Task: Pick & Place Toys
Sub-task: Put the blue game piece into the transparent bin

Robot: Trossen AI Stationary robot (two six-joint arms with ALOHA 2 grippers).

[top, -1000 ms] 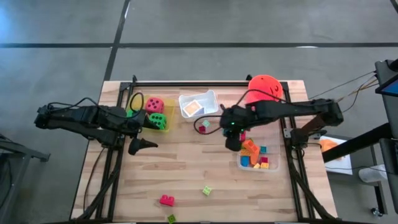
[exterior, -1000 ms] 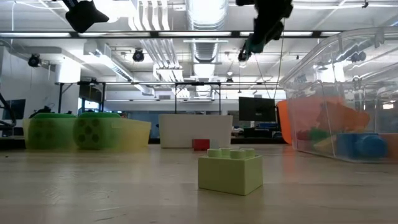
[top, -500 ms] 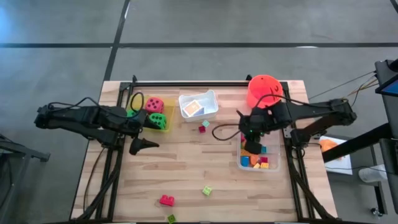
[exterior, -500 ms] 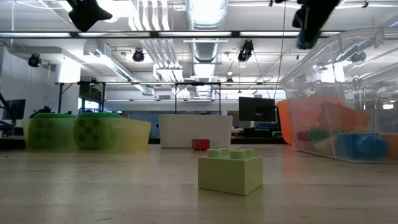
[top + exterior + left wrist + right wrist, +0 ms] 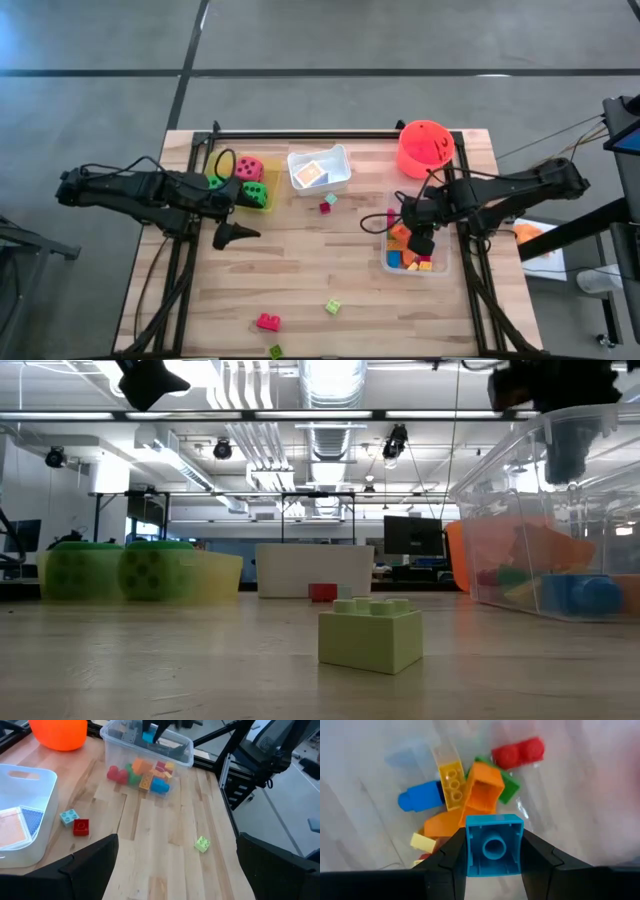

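My right gripper (image 5: 421, 240) hangs over the clear tray (image 5: 441, 270) at the table's right, shut on a blue brick (image 5: 494, 851). The brick also shows in the left wrist view (image 5: 148, 736). The tray holds several coloured bricks (image 5: 470, 800). My left gripper (image 5: 236, 235) is open and empty, in the air at the table's left near the yellow tray (image 5: 268, 196) with the dice (image 5: 249, 168). A red and a light-blue brick (image 5: 327, 203) lie mid-table. A light-green brick (image 5: 332, 307), a pink-red one (image 5: 267, 322) and a green one (image 5: 275, 351) lie near the front. My right gripper pinches the blue brick by two opposite side walls (image 5: 470, 852) between its two fingers (image 5: 451, 860). The fingers point down from above. The brick's hollow underside faces up toward the wrist. It hangs clear above the bricks in the clear tray.
A white tray (image 5: 338, 158) with a card (image 5: 311, 174) stands at the back middle. An orange-red bucket (image 5: 425, 147) stands at the back right. Bare wood (image 5: 300, 260) lies between the trays and the front bricks. A black cable (image 5: 372, 222) loops beside the clear tray.
My right gripper has carried the blue brick further to the right, then come down over the clear tray, staying shut on it.
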